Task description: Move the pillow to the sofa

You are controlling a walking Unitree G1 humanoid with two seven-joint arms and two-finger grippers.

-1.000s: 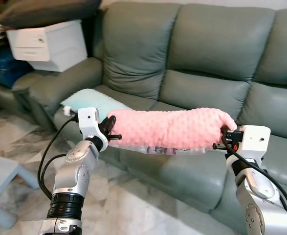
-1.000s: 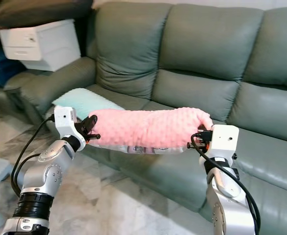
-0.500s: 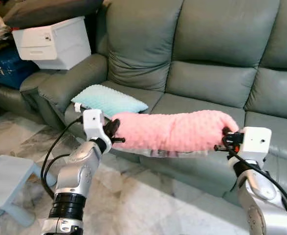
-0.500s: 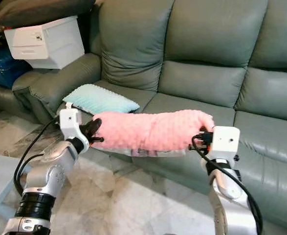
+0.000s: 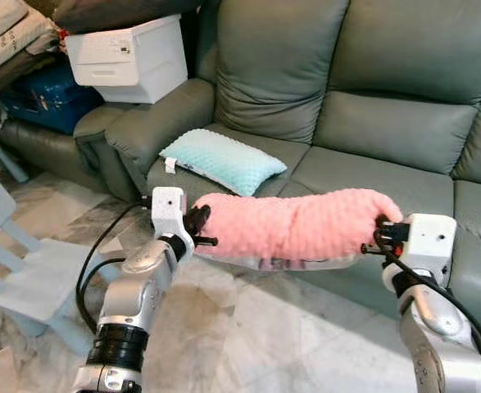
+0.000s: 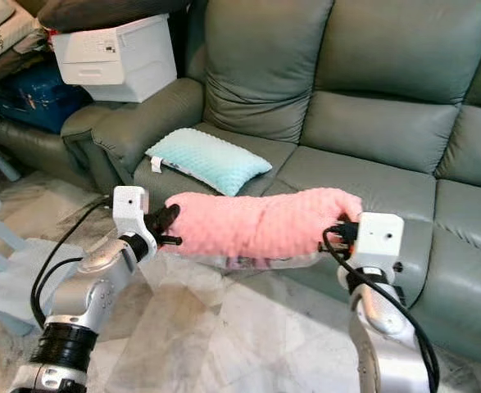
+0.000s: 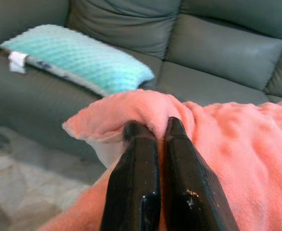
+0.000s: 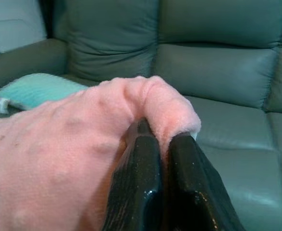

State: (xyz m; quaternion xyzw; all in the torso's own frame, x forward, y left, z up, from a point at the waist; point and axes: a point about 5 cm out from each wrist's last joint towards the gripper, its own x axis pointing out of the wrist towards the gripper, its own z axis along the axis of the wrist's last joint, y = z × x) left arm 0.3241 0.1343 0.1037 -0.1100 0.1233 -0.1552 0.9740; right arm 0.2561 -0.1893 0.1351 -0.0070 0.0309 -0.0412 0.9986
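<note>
Farther from the sofa (image 5: 371,123) now, farther from the teal pillow (image 5: 222,160). Left gripper (image 5: 197,227) pinching pink pillow (image 5: 293,227), right gripper (image 5: 381,236) likewise, held aloft near the seat. Carrying step; next, reach farther and release.

A: What can't you make out?
B: The tips of the left gripper (image 5: 201,230) are buried in a fold of the pink pillow (image 5: 293,228), and the right gripper (image 5: 381,235) is sunk into the other end the same way. In each wrist view the black fingers (image 7: 137,178) run off the picture's edge.
A: And the sofa (image 5: 387,123)?
B: Its back is cut by the top edge, its right side by the picture's border. The pillow hides part of the seat front.
A: Anything else?
B: The label on the white box (image 5: 129,56) is too small to read, and the pale chair (image 5: 15,262) is cropped at the left
</note>
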